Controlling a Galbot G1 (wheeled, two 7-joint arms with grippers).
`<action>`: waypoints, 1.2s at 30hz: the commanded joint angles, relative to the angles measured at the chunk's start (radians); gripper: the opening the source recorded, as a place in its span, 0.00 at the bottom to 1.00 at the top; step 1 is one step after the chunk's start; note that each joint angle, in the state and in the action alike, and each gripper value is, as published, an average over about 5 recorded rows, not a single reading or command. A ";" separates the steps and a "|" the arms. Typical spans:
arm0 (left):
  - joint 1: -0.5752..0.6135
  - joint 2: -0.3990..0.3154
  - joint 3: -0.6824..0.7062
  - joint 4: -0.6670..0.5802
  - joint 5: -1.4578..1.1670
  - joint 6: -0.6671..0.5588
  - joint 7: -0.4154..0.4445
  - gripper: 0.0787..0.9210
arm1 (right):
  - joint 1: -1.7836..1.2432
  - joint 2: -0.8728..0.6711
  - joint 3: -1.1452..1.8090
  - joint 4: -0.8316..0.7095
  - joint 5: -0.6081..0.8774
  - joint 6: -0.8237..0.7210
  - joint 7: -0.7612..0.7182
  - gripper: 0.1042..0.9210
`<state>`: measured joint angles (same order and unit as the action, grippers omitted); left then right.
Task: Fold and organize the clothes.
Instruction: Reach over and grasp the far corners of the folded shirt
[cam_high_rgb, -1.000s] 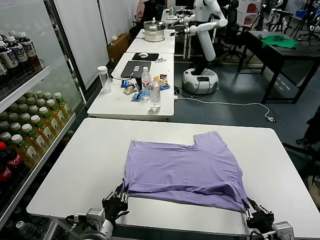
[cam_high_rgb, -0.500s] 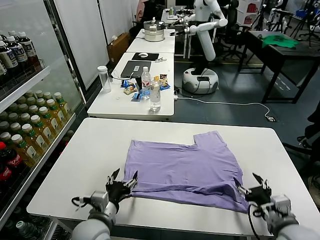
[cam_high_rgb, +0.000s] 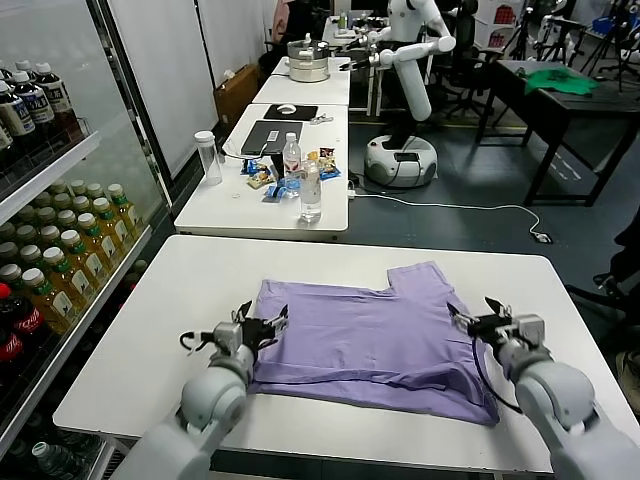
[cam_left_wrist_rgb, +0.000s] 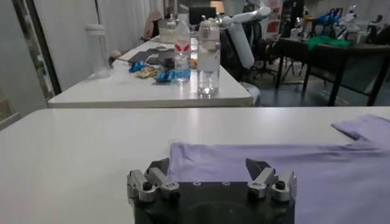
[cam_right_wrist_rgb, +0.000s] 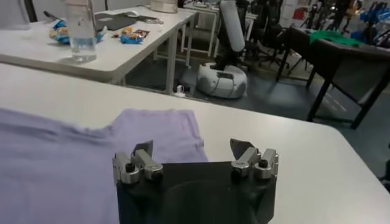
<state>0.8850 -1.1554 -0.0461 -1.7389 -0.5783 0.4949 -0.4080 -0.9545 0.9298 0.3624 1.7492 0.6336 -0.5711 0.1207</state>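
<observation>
Grippers, left gripper (cam_high_rgb: 262, 325) and right gripper (cam_high_rgb: 470, 322), have released the near hem and moved up beside the lavender T-shirt (cam_high_rgb: 375, 338), jaws wide, empty; shirt lies half-folded mid-table (cam_high_rgb: 150, 330), next fold pending.

We have let go of the shirt's (cam_high_rgb: 375, 340) near hem and lifted both grippers, left (cam_high_rgb: 262, 325) and right (cam_high_rgb: 472, 320), forward over its side edges, fingers spread.

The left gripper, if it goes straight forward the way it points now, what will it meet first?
Probably the lavender T-shirt: the open left gripper points over its near left edge on the white table. How high it hangs is unclear, so it might pass just above the fabric.
</observation>
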 joint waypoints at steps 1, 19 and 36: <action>-0.226 -0.048 0.073 0.288 0.009 0.007 0.000 0.88 | 0.282 0.034 -0.155 -0.284 0.051 -0.008 0.004 0.88; -0.292 -0.076 0.085 0.411 -0.015 0.042 0.004 0.88 | 0.464 0.184 -0.226 -0.557 0.027 -0.008 -0.020 0.88; -0.260 -0.076 0.087 0.384 -0.060 0.051 0.013 0.60 | 0.474 0.208 -0.239 -0.651 -0.023 -0.008 -0.031 0.85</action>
<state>0.6288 -1.2312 0.0384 -1.3723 -0.6156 0.5393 -0.3947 -0.5053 1.1205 0.1334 1.1573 0.6217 -0.5783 0.0899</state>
